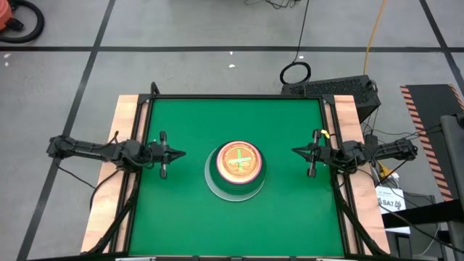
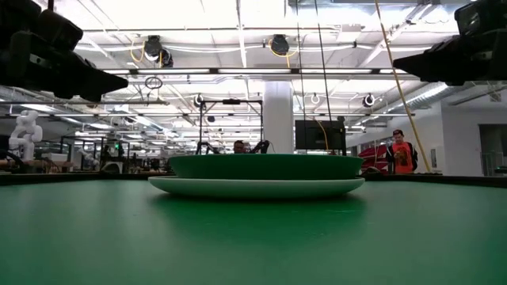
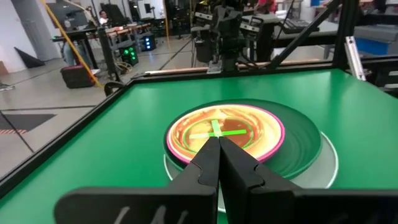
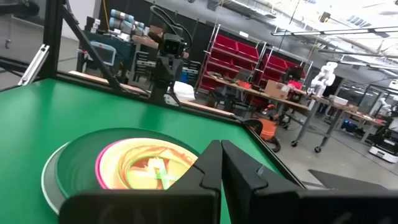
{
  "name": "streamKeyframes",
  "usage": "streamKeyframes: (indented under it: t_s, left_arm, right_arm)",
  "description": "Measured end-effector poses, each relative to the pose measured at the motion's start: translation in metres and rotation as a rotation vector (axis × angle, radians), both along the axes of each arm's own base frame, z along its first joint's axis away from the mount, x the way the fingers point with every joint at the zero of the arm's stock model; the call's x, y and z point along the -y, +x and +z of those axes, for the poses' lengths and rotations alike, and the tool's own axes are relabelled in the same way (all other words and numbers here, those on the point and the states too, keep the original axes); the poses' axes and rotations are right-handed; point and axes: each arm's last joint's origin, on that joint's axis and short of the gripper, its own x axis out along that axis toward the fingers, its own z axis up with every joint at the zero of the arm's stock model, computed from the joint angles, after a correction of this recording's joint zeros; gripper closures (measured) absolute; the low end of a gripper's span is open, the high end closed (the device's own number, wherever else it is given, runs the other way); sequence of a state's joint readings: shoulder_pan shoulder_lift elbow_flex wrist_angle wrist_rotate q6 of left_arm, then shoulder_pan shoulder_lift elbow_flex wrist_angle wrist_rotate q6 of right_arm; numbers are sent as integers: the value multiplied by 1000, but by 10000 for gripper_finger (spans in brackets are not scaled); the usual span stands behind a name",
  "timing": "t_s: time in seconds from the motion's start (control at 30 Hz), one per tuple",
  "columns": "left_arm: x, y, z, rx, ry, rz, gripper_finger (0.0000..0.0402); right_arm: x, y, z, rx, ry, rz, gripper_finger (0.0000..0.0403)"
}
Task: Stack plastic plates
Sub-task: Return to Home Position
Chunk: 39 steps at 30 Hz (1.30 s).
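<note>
The plastic plates (image 1: 235, 169) lie in one stack at the middle of the green table. The pale mint-white plate (image 2: 253, 188) rests on the table at the bottom, the dark green plate (image 2: 265, 165) on it, then a bright pink one (image 3: 273, 140) and smaller orange and translucent green ones (image 3: 217, 134) on top. The stack also shows in the right wrist view (image 4: 118, 165). My left gripper (image 1: 183, 154) is shut and empty left of the stack, above the table. My right gripper (image 1: 294, 151) is shut and empty right of it.
A black frame (image 1: 239, 96) runs round the green table, with wooden strips (image 1: 127, 130) at the left and right sides. Bare green surface lies all round the stack. A person in orange (image 2: 402, 153) stands far off in the room beyond the table.
</note>
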State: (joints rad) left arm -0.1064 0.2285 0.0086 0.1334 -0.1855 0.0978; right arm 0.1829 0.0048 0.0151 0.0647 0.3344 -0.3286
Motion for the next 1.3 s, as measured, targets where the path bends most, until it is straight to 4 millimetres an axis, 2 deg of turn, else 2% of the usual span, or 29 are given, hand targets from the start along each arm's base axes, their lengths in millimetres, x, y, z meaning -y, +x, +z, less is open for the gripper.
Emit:
streamKeyframes:
  t_s: [0.37, 0.83, 1.3]
  left_arm:
    - [-2, -13, 7, 93, 21, -79, 396]
    - [-4, -13, 6, 85, 38, -83, 396]
    - [-4, -13, 6, 80, -4, -89, 396]
  right_arm:
    - [0, 0, 0, 2, 20, 1, 403]
    - [0, 0, -1, -14, -24, 0, 403]
    - [-1, 1, -2, -29, -42, 93, 403]
